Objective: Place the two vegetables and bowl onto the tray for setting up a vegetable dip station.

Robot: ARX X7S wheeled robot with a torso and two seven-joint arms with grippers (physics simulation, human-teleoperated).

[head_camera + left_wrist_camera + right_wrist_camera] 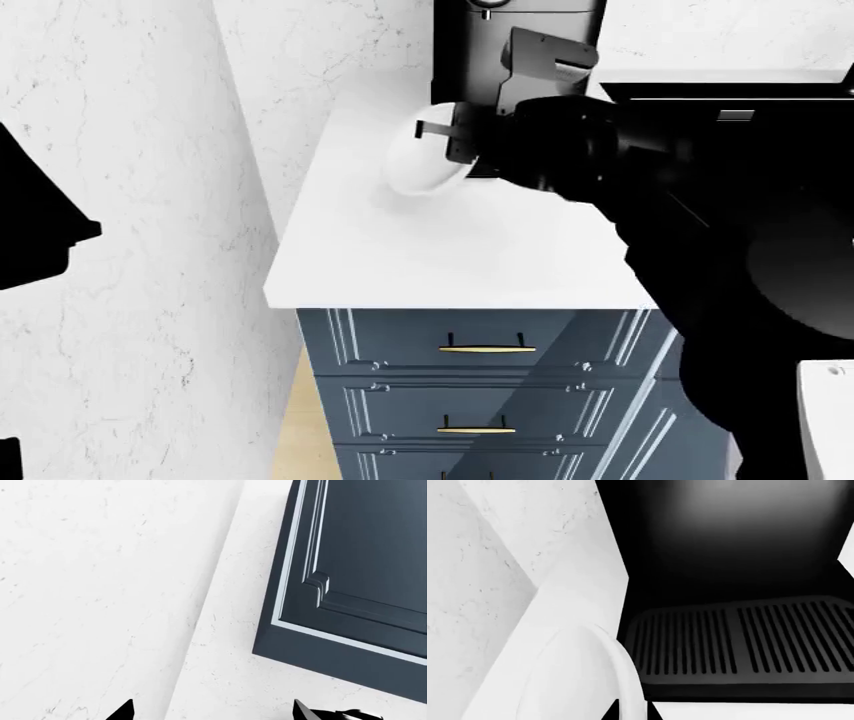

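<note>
The white bowl (416, 165) is held tilted above the white counter (441, 250), near its back left, in front of a black machine. My right gripper (447, 140) reaches over the bowl. In the right wrist view the bowl (577, 680) has its rim running between the two narrow-set fingertips, so the right gripper (634, 712) is shut on that rim. My left gripper (213, 715) is open and empty, facing a white wall and a dark cabinet door. The vegetables and the tray are out of view.
A black machine (514, 40) with a slotted drip grille (740, 640) stands against the back wall behind the bowl. Dark blue drawers (487, 350) with gold handles lie under the counter. A white wall (120, 200) runs along the left. A dark panelled door (360, 565) is near the left gripper.
</note>
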